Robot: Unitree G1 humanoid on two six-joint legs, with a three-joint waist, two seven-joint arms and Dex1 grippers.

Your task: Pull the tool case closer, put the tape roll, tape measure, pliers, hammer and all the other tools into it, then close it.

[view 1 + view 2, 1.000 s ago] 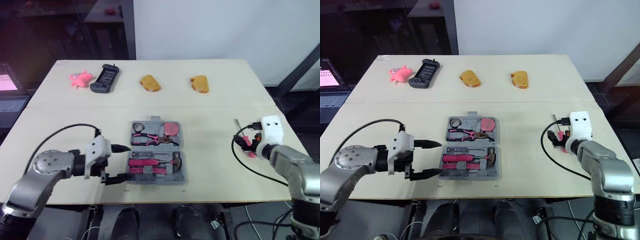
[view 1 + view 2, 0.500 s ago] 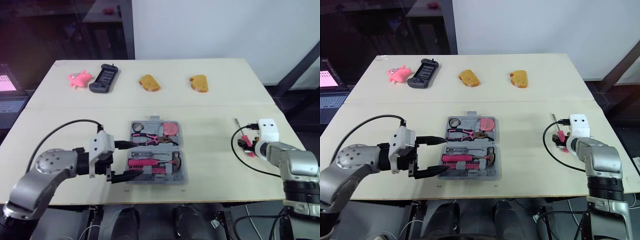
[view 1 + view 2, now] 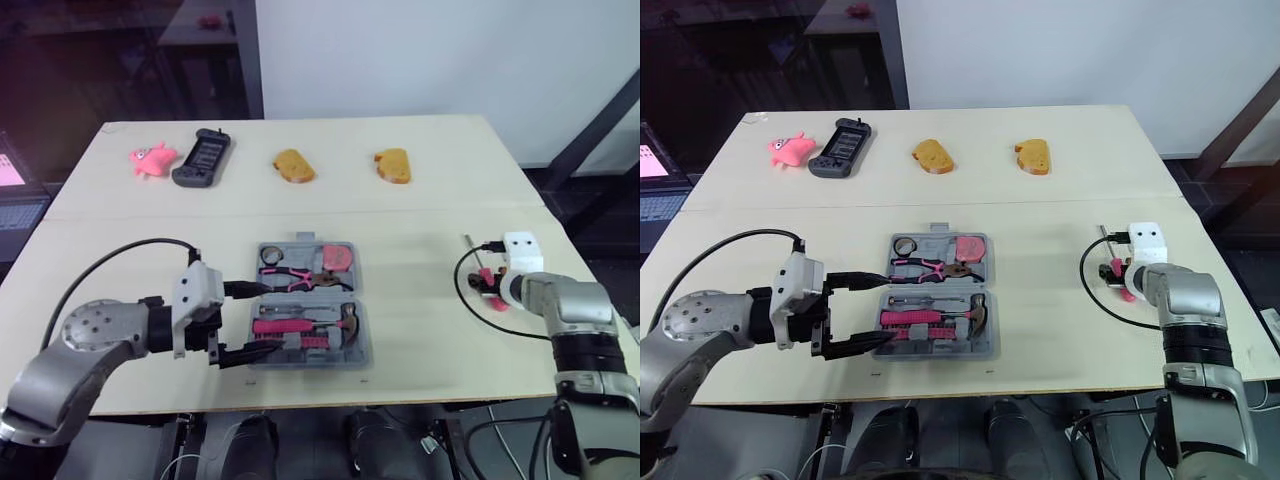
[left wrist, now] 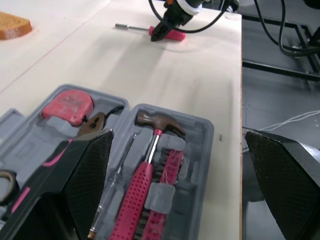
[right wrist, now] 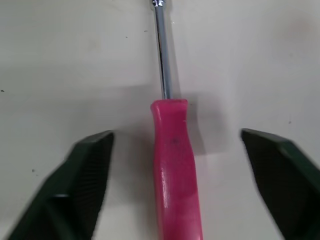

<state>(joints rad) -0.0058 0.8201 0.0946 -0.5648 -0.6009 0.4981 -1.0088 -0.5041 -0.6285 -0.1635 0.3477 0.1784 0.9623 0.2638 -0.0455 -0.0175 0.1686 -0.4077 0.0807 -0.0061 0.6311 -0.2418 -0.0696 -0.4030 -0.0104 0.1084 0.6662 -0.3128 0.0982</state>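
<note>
The left gripper (image 3: 882,311) is spread wide at the 9 o'clock edge of the open grey plastic tool case (image 4: 200,147). One black finger reaches over the case's far half. The other lies at its near left corner; whether either finger touches the plastic cannot be told.

The case lies flat in the middle of the near part of the pale wooden table (image 3: 430,225). Its near half holds a pink-handled hammer (image 4: 147,165) with its dark head toward 3 o'clock. A slim screwdriver (image 4: 117,170) lies just beside the hammer at 12 o'clock. The far half holds a grey tape roll (image 3: 272,254) at 9 o'clock and a pink tape measure (image 3: 342,257) at 3 o'clock. Pink-handled pliers (image 3: 295,280) lie just nearer than those two.

At 3 o'clock from the case and well apart from it, near the table's edge, is the right gripper (image 5: 182,165). Its fingers are also parted, one on each side of a pink-handled steel screwdriver (image 5: 175,165). Neither finger touches the handle. This screwdriver lies flat on the table outside the case, with its shaft pointing toward 11 o'clock.

Along the far edge at 12 o'clock, from 9 toward 3, lie:
- a pink toy pig (image 3: 150,160)
- a black handheld device (image 3: 203,157)
- two brown bread pieces (image 3: 293,165), set apart from each other.
</note>
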